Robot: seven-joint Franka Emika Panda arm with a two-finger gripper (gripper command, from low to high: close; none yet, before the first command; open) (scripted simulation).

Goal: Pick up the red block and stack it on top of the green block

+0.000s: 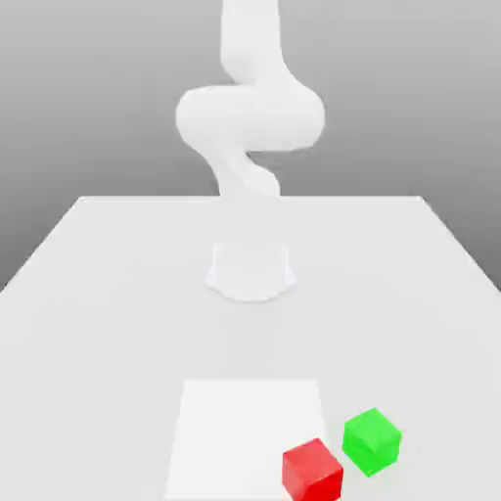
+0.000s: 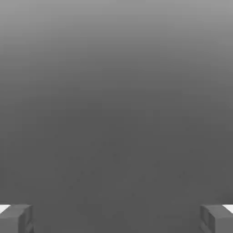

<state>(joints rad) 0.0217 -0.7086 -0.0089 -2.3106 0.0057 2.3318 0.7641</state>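
In the hand view the fingers (image 2: 17,218) are spread wide, one tip at each side of the frame, with plain grey background between them and nothing held or touched. On the white counter (image 1: 88,294), the red block (image 1: 312,471) sits at the near edge just beside the green block (image 1: 372,441), which lies toward the exterior view's right. The white arm (image 1: 250,117) rises from its round base (image 1: 250,270) farther back, against a grey backdrop.

Arm (image 1: 250,108) chopped off by the top edge; fingertips (image 2: 16,218) clipped at the lower corners, red block (image 1: 313,470) grazing the bottom.
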